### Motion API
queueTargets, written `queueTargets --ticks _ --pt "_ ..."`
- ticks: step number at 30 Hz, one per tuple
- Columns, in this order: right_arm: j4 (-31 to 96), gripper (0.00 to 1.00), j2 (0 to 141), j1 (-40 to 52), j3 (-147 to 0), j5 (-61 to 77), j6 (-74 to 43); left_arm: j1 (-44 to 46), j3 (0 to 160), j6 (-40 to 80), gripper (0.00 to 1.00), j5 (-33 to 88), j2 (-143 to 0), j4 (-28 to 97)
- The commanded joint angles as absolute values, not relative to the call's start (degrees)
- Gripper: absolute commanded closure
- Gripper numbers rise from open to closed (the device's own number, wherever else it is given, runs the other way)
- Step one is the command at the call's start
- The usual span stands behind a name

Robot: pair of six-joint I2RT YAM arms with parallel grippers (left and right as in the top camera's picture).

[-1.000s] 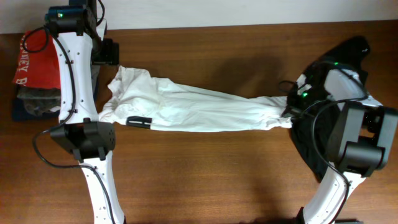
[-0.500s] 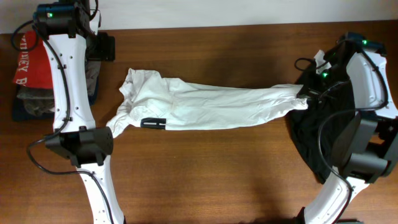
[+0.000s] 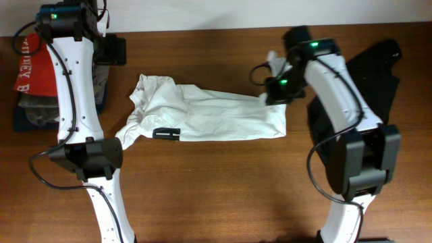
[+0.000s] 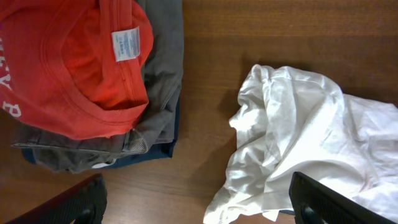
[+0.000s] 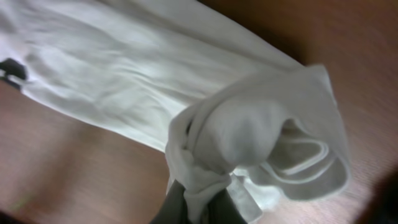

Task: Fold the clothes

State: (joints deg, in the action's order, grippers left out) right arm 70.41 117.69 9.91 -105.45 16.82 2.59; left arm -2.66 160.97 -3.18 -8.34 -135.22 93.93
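Observation:
The white T-shirt (image 3: 202, 115) lies bunched lengthwise across the middle of the table, a black letter showing at its front edge (image 3: 166, 132). My right gripper (image 3: 272, 92) is shut on the shirt's right end, held folded back above the cloth; the right wrist view shows white fabric (image 5: 249, 130) pinched between the fingers (image 5: 199, 202). My left gripper (image 4: 196, 202) is open and empty, above the table near the shirt's left end (image 4: 292, 130). The black garment (image 3: 378, 74) lies at the right behind the right arm.
A stack of folded garments sits at the far left: red with white letters (image 3: 34, 64) on top of grey (image 4: 158, 81) and navy (image 4: 134, 155). The table's back edge meets a white wall.
My right gripper has carried the shirt's right end leftward, folding it back over the shirt. The left arm has stayed put since half a second ago.

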Motion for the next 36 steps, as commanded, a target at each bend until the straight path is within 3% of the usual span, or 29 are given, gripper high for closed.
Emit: queueTargets --ticks 1,12,33,34,36 --pt "68.36 0.96 117.84 14.52 -106.48 15.79 0.99 -2.83 161.73 -2.57 0.07 -7.25 -133.53 93.67" --pt "60.64 0.96 123.15 22.96 -106.39 13.3 -2.7 -2.83 161.73 -2.57 0.06 -7.25 -133.53 93.69" --pt "48.23 0.94 127.72 30.02 -106.65 14.98 -5.21 -2.79 161.62 -2.57 0.06 -6.2 -133.53 93.67" --pt "47.99 0.88 127.72 30.17 -106.96 15.07 -5.21 -2.79 161.62 -2.57 0.06 -6.17 -133.53 93.69" --pt "47.55 0.57 127.72 30.55 -107.31 15.7 -5.19 -2.79 161.62 -2.57 0.06 -6.17 -133.56 93.69"
